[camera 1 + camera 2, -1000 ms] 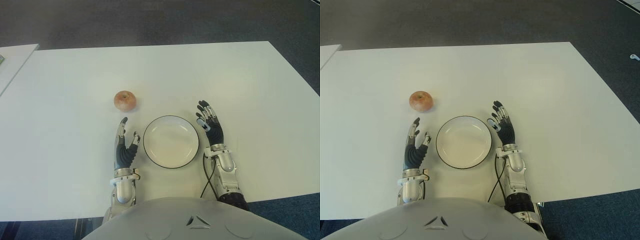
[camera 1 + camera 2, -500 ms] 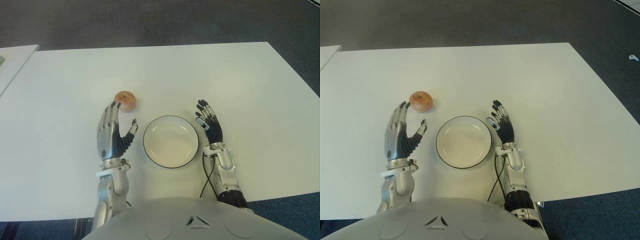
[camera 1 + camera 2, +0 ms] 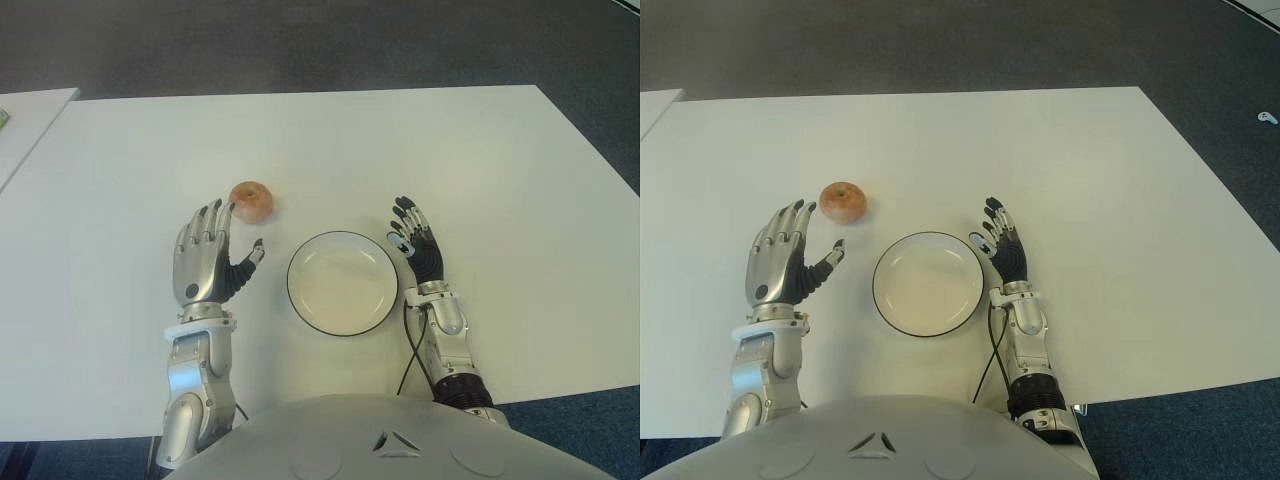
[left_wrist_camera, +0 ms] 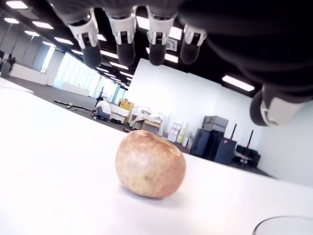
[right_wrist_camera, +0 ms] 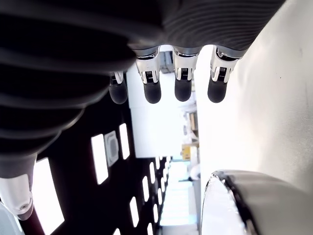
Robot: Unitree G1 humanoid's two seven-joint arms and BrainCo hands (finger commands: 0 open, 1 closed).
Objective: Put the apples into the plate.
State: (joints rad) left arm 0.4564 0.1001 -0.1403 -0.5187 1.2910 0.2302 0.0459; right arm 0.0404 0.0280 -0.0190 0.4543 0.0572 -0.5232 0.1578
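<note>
I had the left hand (image 3: 205, 262) raised over the bench (image 3: 480, 160) with its fingers (image 3: 212, 218) spread and holding nothing, the fingertips just short of the apple (image 3: 250, 201), which sat on the bare surface just beyond them and a little toward the thumb side. In the left wrist view the apple (image 4: 150, 163) lay under and ahead of the fingertips (image 4: 123, 41), with open air between them and its skin, so nothing was touching it at that point. The plate (image 3: 342, 283) was empty, just beside the thumb, and apart from the apple. The right hand (image 3: 418, 250) showed on the right side of the plate, close to its rim, fingers extended and relaxed with nothing in them; I could not tell whether it was touching the bench. As I judged it, the step in hand was the reach and grasp. To do it well I wanted the palm carried farther forward until the apple was centred under it, not only under the fingertips, since a round fruit will likely roll away if nudged from one side. I meant to bring the fingers down around the far side and the thumb on the near side together, closing evenly and firmly enough that the smooth skin did not slip, then lift clear of the plate's rim before moving across.
</note>
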